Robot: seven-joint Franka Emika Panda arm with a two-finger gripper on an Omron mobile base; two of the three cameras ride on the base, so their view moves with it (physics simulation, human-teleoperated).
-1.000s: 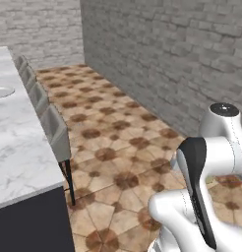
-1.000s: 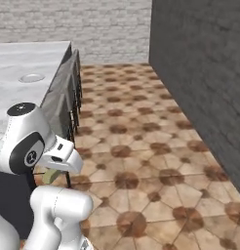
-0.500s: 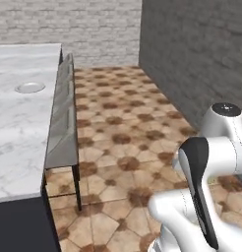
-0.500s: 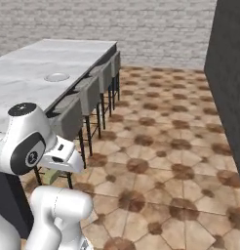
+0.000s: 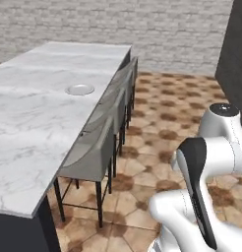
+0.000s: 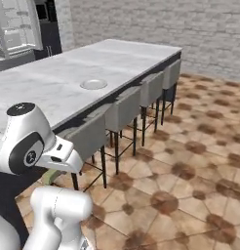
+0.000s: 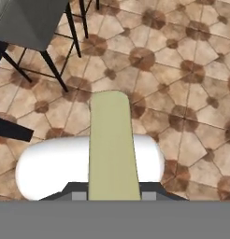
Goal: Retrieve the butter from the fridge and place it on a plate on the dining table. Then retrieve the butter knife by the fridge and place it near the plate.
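arm: folded low and close to the base, well short of the surface; white elbow link with dark joint bulks in the lower right of the left base view, wrist and hand tucked at lower left of the right base view
hand pose: turned down toward the tiled floor [image 7: 191, 60], camera looking past a stool's legs
fingers [image 7: 113, 189]: tips hidden under the stick, closed narrow on the butter
butter [image 7: 112, 144]: pale yellow-green stick jutting straight out from the hand, above the floor; a sliver of it shows under the hand in the right base view [image 6: 50, 177]
dining table [image 5: 39, 123]: long white marble surface, left of the arm in the left base view, behind it and reaching to its right in the right base view, apart from the hand
plate [image 5: 79, 89]: round, pale, flat on the surface about midway along, near the stool-side edge; also in the right base view [image 6: 93, 84]
stools [image 6: 123, 108]: grey seats in a row tucked along the surface's edge, thin dark legs; nearest one just beside the hand
fridge [image 6: 17, 24]: white, far upper left of the right base view, beyond the surface's far end
brick wall [image 5: 142, 24]: grey, behind the surface
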